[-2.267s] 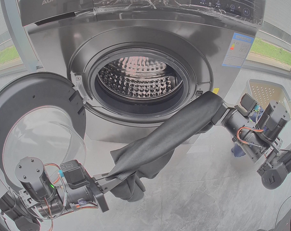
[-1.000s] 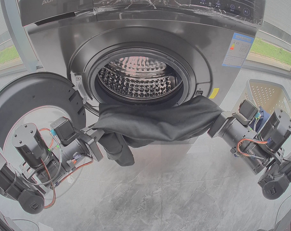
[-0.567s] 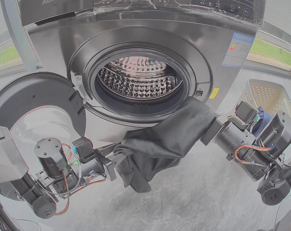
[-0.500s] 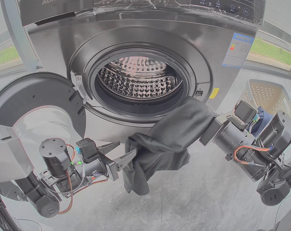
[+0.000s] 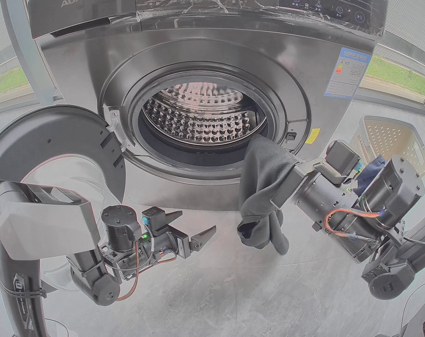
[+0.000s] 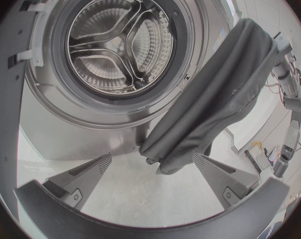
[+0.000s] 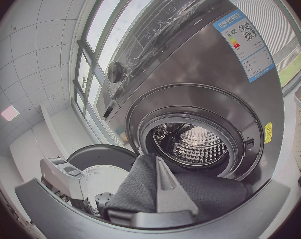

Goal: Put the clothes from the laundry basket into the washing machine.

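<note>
The washing machine (image 5: 81, 71) stands ahead, its door (image 5: 48, 141) swung out to the left. 1 garment (image 5: 264, 183) hangs from the right gripper (image 5: 280, 176) before the opening's lower right edge. The left gripper (image 5: 197, 222) sits lower left, apart from it. The laundry basket (image 5: 395, 136) stands right of the machine.

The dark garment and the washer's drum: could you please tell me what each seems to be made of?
The dark garment: soft knit fabric, possibly a synthetic mesh, matte charcoal; it drapes in limp folds and shows a fine pitted weave in the right wrist view. The drum: polished metal, likely stainless steel; it mirrors the light and carries rows of embossed dimples.
</note>
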Robot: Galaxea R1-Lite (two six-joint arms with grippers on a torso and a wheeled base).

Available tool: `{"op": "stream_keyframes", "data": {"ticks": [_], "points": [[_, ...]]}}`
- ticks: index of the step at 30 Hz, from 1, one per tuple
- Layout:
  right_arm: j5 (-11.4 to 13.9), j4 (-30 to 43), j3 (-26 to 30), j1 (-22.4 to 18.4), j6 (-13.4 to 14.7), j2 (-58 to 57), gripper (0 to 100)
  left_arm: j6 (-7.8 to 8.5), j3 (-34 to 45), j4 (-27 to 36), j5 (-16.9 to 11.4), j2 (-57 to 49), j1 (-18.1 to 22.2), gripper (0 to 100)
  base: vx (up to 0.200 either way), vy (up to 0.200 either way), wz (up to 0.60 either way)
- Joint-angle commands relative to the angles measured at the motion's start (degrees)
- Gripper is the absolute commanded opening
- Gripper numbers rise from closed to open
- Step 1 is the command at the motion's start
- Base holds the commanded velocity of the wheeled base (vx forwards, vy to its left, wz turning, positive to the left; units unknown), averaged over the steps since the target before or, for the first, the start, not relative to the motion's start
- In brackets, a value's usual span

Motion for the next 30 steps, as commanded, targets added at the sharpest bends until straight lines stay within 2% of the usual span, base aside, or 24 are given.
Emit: {"op": "stream_keyframes", "data": {"ticks": [1, 15, 22, 26, 30], "points": [[-0.96, 0.19, -2.97, -0.75, -0.27, 3.53, 0, 0.08, -0.66, -0.08, -0.1, 3.65, -0.65, 100, 0.0, 0.0, 0.0], [-1.75, 1.42, -8.25, -2.86, -0.19, 7.57, 0, 0.34, 1.45, -0.17, -0.1, 2.6, -4.78, 100, 0.0, 0.0, 0.0], [-1.75, 1.68, -10.27, -3.03, -0.36, 8.98, 0, 0.34, 1.28, -0.17, -0.02, 2.25, -4.96, 100, 0.0, 0.0, 0.0], [-3.25, 3.09, -12.38, -3.03, -0.45, 9.68, 0, 0.34, 1.89, -0.17, -0.02, 1.1, -5.57, 100, 0.0, 0.0, 0.0], [-3.34, 5.02, -14.75, -2.95, -0.45, 9.95, 0, 0.69, 2.07, -0.08, -0.02, 1.28, -6.54, 100, 0.0, 0.0, 0.0]]}}
